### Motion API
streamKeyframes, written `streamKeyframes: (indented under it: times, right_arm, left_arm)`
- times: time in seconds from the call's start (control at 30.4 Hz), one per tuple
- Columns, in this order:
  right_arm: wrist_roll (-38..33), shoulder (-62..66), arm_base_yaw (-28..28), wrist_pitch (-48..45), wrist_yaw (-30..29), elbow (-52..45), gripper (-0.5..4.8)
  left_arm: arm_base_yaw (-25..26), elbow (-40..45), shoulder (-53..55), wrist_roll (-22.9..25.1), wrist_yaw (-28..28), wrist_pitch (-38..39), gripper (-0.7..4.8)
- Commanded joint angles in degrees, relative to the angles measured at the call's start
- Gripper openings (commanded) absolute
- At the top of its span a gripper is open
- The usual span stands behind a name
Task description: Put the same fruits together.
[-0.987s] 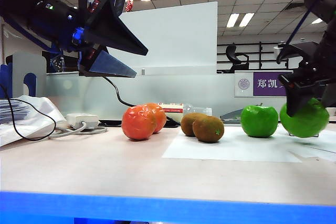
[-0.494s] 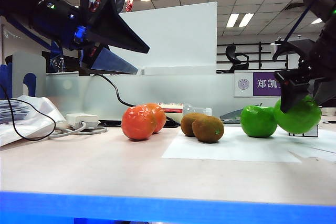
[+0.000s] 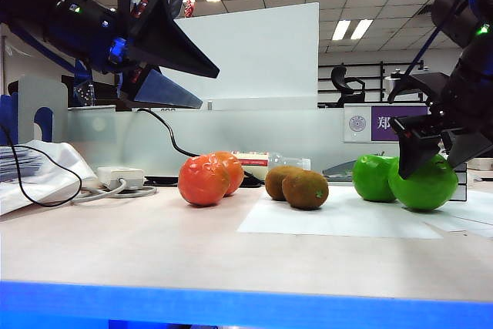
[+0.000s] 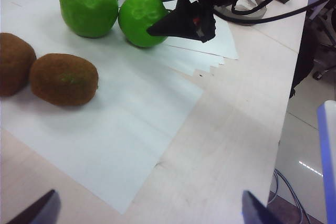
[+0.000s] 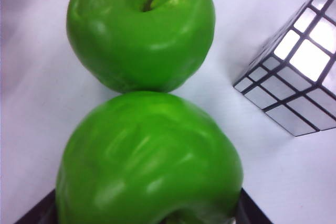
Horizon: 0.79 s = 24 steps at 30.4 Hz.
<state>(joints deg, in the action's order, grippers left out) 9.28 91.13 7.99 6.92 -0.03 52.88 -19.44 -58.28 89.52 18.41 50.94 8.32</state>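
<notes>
Right gripper [image 3: 433,161]: jaws clamped on the near apple [image 3: 424,182], at 3 o'clock in the exterior view, set down against its twin so the greens pair up.
Near apple: on the paper [image 3: 339,217], touching the far apple [image 3: 375,177]; the right wrist view shows them pressed together, mirror cube [image 5: 294,77] just beside.
Change: a second ago this apple hung just off the table, only slightly to the right of its mate; now it's lower and in close.
Left gripper [image 3: 166,52]: up at 10 o'clock, jaws wide, holding nothing, parked out of the way.
Oranges [image 3: 208,177]: paired at 8 o'clock of centre, touching.
Kiwis [image 3: 298,185]: paired at centre, touching.
Table [image 3: 154,252]: three pairs in a row.
Judgement: sorting looks nearly done; only the release remains.
</notes>
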Motion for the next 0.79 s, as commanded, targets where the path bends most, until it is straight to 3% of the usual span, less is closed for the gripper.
streamKeyframes:
  times: [0.03, 0.1, 0.23, 0.36, 0.79]
  right_arm:
    - [-0.28, -0.17, 0.33, -0.59, -0.11, 0.28, 0.95]
    - [-0.33, -0.17, 0.35, -0.22, -0.13, 0.31, 1.59]
    - [-0.83, -0.17, 0.35, 0.22, -0.11, 0.31, 3.64]
    - [-1.84, -0.2, 0.35, -0.17, 0.07, 0.31, 4.77]
    - [-2.49, -5.73, 0.37, -2.49, 0.11, 0.35, 4.79]
  left_arm:
    - [-0.04, -0.2, -0.24, 0.22, 0.31, -0.7, 4.79]
    - [-0.04, -0.2, -0.24, 0.22, 0.31, -0.72, 4.79]
    - [-0.04, -0.2, -0.24, 0.2, 0.33, -0.68, 4.79]
    - [-0.04, -0.2, -0.24, 0.09, 0.35, -0.61, 4.79]
    - [-0.04, -0.2, -0.24, 0.04, -1.38, -0.28, 4.79]
